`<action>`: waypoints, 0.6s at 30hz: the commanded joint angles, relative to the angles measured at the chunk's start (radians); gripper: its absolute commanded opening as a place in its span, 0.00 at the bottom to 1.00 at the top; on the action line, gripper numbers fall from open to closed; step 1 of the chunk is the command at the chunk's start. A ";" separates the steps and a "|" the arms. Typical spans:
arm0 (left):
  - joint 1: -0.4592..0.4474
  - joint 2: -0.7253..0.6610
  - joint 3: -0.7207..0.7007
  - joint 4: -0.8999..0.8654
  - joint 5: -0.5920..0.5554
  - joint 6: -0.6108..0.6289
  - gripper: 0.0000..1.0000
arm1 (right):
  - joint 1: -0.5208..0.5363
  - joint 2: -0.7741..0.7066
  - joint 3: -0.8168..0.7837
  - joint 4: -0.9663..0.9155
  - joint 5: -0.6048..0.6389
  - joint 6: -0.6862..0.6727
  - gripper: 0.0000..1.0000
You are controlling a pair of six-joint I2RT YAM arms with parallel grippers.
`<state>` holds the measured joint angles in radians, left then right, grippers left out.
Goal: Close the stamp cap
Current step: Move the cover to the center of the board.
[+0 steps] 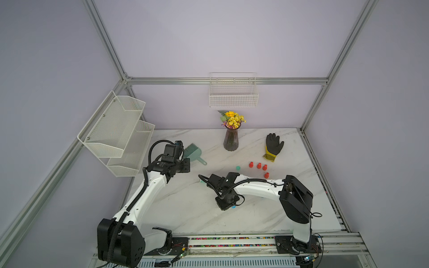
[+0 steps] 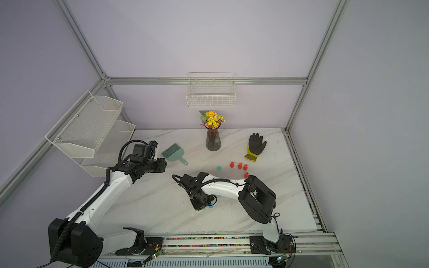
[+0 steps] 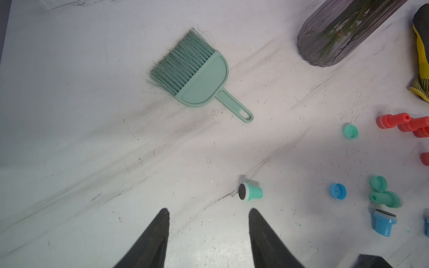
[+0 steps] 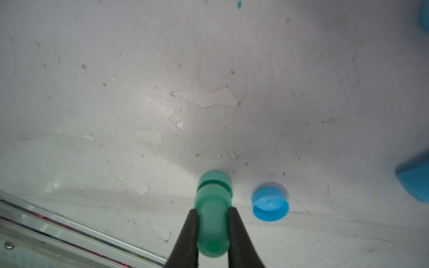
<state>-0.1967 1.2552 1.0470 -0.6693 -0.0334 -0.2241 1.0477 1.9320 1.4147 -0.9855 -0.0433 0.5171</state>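
In the right wrist view my right gripper point(image 4: 212, 210) is shut on the handle of a green stamp point(image 4: 213, 229). The stamp's wide end meets a green cap point(image 4: 214, 178) that rests on the marble table point(image 4: 162, 69); a thin dark seam shows between them. In both top views that gripper point(image 1: 226, 205) points down at mid-table, and the stamp under it is hidden. My left gripper point(image 3: 209, 211) hangs open and empty above the table. Just beyond it another green stamp point(image 3: 250, 192) lies on its side with its dark pad bare.
A loose blue cap point(image 4: 270, 201) sits right beside the held stamp. A green cap point(image 1: 238, 168) and several red stamps point(image 1: 258, 165) stand further back. A blue stamp point(image 3: 383, 224), a green brush point(image 1: 193, 152), a flower vase point(image 1: 231, 139) and a glove point(image 1: 274, 146) are also on the table.
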 commanded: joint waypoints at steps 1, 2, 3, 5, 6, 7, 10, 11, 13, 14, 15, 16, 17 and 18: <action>0.008 0.004 0.034 0.019 0.005 0.017 0.55 | -0.006 -0.048 0.022 -0.001 0.037 0.045 0.00; 0.008 0.005 0.034 0.017 0.004 0.018 0.55 | -0.006 -0.052 0.030 0.005 0.053 0.049 0.00; 0.008 0.006 0.034 0.015 0.002 0.018 0.55 | -0.006 -0.057 0.033 0.014 0.068 0.053 0.00; 0.008 0.007 0.032 0.012 -0.003 0.020 0.55 | -0.006 -0.068 0.023 0.043 0.077 0.062 0.00; 0.008 0.008 0.032 0.011 -0.005 0.020 0.55 | -0.006 -0.073 0.017 0.057 0.080 0.066 0.00; 0.008 0.010 0.033 0.012 -0.006 0.020 0.55 | -0.006 -0.074 0.010 0.065 0.082 0.070 0.00; 0.008 0.013 0.034 0.010 -0.008 0.020 0.55 | -0.007 -0.082 -0.026 0.090 0.068 0.086 0.00; 0.008 0.016 0.035 0.010 -0.008 0.021 0.55 | -0.005 -0.087 -0.041 0.096 0.066 0.091 0.00; 0.008 0.019 0.038 0.008 -0.008 0.022 0.55 | -0.002 -0.097 -0.068 0.109 0.067 0.099 0.00; 0.007 0.021 0.036 0.008 -0.008 0.023 0.55 | 0.001 -0.102 -0.076 0.114 0.069 0.104 0.00; 0.008 0.021 0.036 0.009 -0.007 0.023 0.55 | 0.004 -0.104 -0.086 0.122 0.069 0.107 0.00; 0.009 0.024 0.038 0.008 -0.005 0.023 0.55 | 0.005 -0.106 -0.095 0.130 0.069 0.111 0.00; 0.009 0.026 0.040 0.007 -0.005 0.024 0.55 | 0.009 -0.107 -0.102 0.140 0.072 0.116 0.00; 0.008 0.026 0.039 0.007 -0.005 0.025 0.55 | 0.010 -0.107 -0.106 0.147 0.073 0.117 0.00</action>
<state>-0.1967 1.2827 1.0473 -0.6727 -0.0338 -0.2234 1.0477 1.8565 1.3220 -0.8852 0.0105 0.5983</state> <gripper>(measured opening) 0.553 0.212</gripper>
